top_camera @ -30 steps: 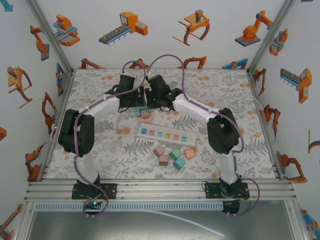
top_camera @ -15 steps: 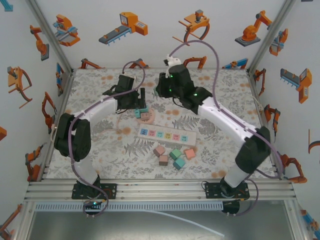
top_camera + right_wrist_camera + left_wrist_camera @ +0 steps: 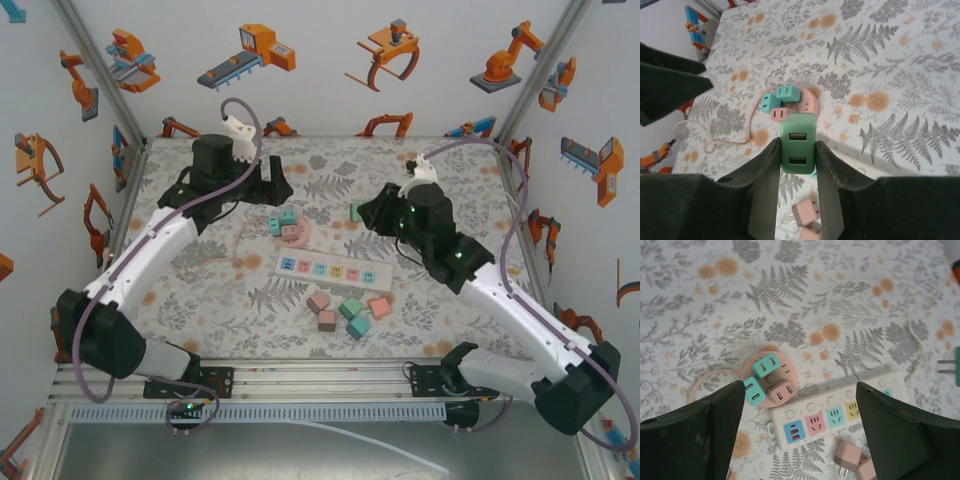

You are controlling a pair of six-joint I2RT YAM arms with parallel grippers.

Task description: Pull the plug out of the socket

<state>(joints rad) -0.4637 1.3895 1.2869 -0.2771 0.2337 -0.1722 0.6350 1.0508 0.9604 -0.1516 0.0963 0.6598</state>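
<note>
While aloft, plug [image 3: 798, 131] in right pincer [image 3: 797, 149]

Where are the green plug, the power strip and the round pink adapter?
green plug [image 3: 798, 142]: right wrist view, front face between its two ports.
power strip [image 3: 332, 268]: top external view, middle of the outlet row.
round pink adapter [image 3: 788, 371]: left wrist view, bare top face.
</note>
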